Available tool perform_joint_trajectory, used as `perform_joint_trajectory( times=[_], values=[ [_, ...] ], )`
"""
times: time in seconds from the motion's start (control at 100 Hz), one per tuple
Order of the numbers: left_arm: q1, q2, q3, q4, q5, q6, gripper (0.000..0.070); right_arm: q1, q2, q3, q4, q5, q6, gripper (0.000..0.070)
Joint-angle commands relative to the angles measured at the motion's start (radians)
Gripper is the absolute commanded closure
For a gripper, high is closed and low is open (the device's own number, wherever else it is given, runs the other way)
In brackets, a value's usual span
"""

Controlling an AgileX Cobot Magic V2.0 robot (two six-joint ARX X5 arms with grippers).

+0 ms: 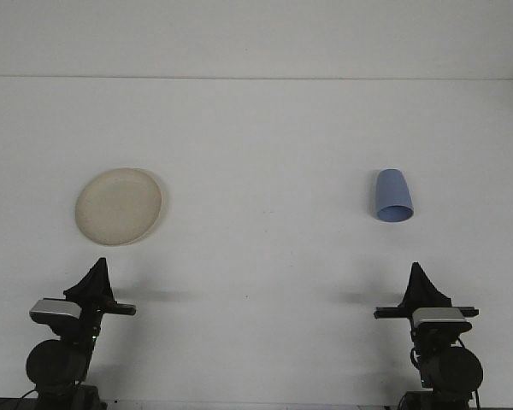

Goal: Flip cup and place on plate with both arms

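While both arms sit low at the near edge, the scene reads so:
Left hand (100, 266): fingers meet in a point, pressed together, holding nothing.
Right hand (417, 272): likewise pressed to a point, holding nothing.
Cup (392, 196): blue, ahead of the right hand and a little to its inner side, well apart from it; whether it stands mouth-down or lies tipped, I cannot tell.
Plate (120, 206): cream, round, ahead of the left hand, slightly to its inner side, apart from it.
Surface (265, 256): white, bearing cup and plate far from each other.
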Motion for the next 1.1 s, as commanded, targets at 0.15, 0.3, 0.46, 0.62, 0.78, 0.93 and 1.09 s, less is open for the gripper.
perform_joint_trajectory(
  times=[0.15, 0.3, 0.46, 0.62, 0.78, 0.93, 1.09],
  values=[
    [-0.002, -0.002, -0.020, 0.011, 0.004, 0.008, 0.0694, -0.001, 0.000, 0.000, 0.012, 0.001, 0.001, 0.0700],
    [-0.002, -0.002, -0.020, 0.011, 0.004, 0.008, 0.0694, 0.000, 0.000, 0.037, 0.004, -0.004, 0.001, 0.0700],
    [-0.002, -0.002, -0.020, 0.011, 0.004, 0.008, 0.0694, 0.000, 0.010, 0.167, -0.107, -0.007, 0.005, 0.0700],
    [-0.002, -0.002, -0.020, 0.011, 0.004, 0.008, 0.0694, 0.000, 0.093, 0.361, -0.311, -0.007, 0.003, 0.0700],
    [-0.002, -0.002, -0.020, 0.011, 0.004, 0.008, 0.0694, 0.000, 0.246, 0.576, -0.526, -0.006, 0.000, 0.0700],
    [-0.002, -0.002, -0.020, 0.011, 0.004, 0.008, 0.0694, 0.000, 0.419, 0.772, -0.765, -0.003, 0.000, 0.0700],
    [-0.002, -0.002, -0.020, 0.011, 0.004, 0.008, 0.0694, 0.000, 0.567, 0.900, -0.943, -0.004, 0.000, 0.0700]
  ],
)
